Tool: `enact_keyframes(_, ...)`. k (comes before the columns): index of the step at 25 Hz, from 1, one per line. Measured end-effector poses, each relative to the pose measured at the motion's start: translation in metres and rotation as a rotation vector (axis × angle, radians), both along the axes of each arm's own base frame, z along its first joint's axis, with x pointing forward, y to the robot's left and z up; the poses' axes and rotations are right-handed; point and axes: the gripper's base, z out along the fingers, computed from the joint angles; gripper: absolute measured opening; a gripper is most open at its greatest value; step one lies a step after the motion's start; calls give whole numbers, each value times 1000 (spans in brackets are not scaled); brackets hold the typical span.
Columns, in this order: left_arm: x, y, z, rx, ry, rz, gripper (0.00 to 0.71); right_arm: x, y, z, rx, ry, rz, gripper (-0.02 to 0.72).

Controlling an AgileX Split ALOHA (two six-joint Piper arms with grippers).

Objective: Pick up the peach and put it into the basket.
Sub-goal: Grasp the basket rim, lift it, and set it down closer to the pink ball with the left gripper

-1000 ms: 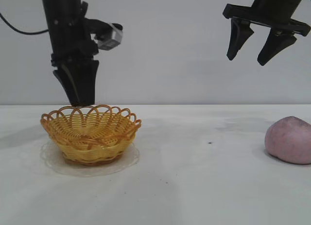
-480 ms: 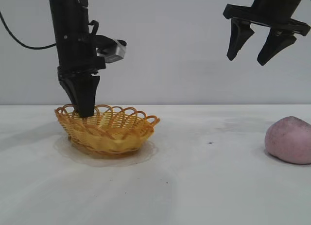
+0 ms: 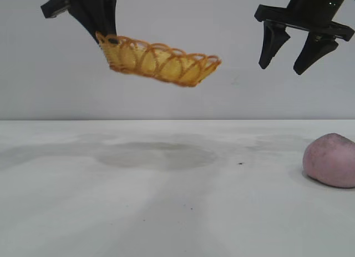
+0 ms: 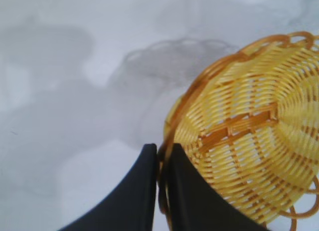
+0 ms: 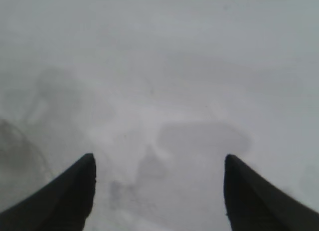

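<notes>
I have the left gripper [image 3: 105,32] pinched on the rim of the basket [image 3: 161,60], and the basket hangs in the air high above the table [image 3: 166,212], tipped so its far side sags lower than the gripped edge. In the left wrist view the two fingers [image 4: 144,191] press the orange rim between them, with the woven bowl [image 4: 249,136] off to one side. The grip is on one loop of rim only, so I judge the basket could swing or slip if I move fast.

The peach [image 3: 331,160] sits on the table at the right edge of the scene, well apart from the basket. The right gripper [image 3: 294,51] hangs above and a little inboard of the peach with its fingers spread wide and nothing between them.

To do this step well, I would carry the basket slowly, keep the wrist steady so the bowl levels out, and set it down flat within the right arm's reach, near the peach but not touching it. Only then would I let go of the rim.
</notes>
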Motion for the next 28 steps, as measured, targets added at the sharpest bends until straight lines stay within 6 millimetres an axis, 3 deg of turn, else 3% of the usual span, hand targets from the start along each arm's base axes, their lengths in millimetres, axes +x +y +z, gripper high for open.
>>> enact_keyframes(3,-19,1,-21,-41,94,37,0,0,0,0,6,-1,-3,446)
enact_keyframes(12,-63,2,-87,-194,144,285,0,0,1,0,13,0,-6,446)
enact_keyframes(20,-65,-31,-116,-193,55,322,0,0,1,1,21,1,-7,446)
enact_keyframes(24,-66,-37,-131,-176,82,318,0,0,2,0,24,6,-6,446)
enact_keyframes(25,-66,-38,-132,-175,88,316,62,0,2,0,24,8,-6,446)
enact_keyframes(27,-67,-38,-132,-174,94,314,62,0,2,0,24,8,-6,446)
enact_keyframes(28,-66,-38,-132,-175,92,314,135,0,2,0,24,8,-6,446)
